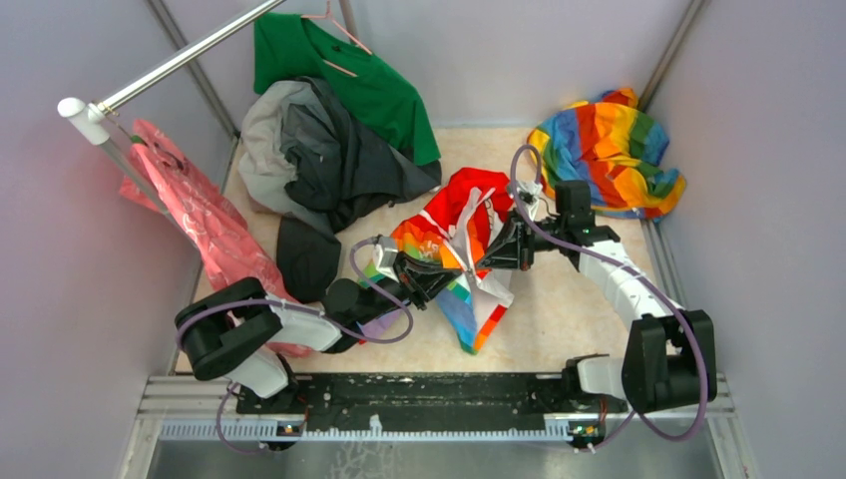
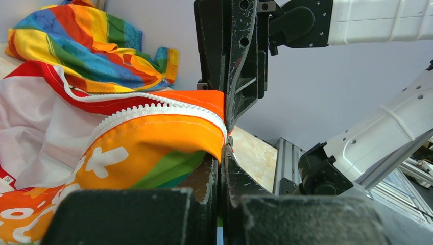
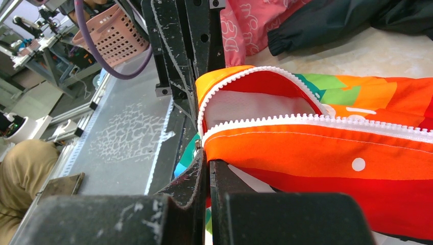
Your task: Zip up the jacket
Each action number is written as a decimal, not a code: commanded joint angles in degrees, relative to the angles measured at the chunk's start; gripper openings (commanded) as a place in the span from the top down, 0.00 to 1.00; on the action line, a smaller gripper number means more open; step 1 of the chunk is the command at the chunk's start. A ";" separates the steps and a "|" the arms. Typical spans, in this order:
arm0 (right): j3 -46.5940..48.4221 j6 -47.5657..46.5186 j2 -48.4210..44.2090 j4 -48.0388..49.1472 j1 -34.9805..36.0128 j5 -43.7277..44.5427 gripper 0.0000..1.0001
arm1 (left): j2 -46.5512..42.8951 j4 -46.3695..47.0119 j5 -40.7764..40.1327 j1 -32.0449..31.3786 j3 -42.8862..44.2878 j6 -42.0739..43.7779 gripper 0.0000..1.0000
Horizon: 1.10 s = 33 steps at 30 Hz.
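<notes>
So the jacket [image 1: 469, 235] is bunched up in the middle of the table [image 1: 569, 299]. The left gripper [image 2: 222, 155] and right gripper [image 3: 207, 158] are both pinched tight on its white zipper edge [image 3: 306, 130]. Looks light, floppy, kinda slippery, so I'd hold that stiffer edge, not loose cloth.

Rainbow-and-white jacket [image 1: 469, 264], white zipper strip [image 3: 316, 148]
</notes>
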 commanded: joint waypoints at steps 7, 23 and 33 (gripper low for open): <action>1.45 -0.77 -1.25 0.65 -0.39 -2.50 1.00 | 1.30 15.78 -0.90 -0.40 -0.22 -3.60 1.00; 0.78 0.79 -1.44 2.54 -0.33 -1.86 1.00 | 4.54 15.78 -0.20 -0.41 0.59 -6.89 1.00; 0.13 2.57 -1.57 4.54 -0.39 -1.22 1.00 | 5.35 15.70 4.99 -0.37 1.04 -3.36 1.00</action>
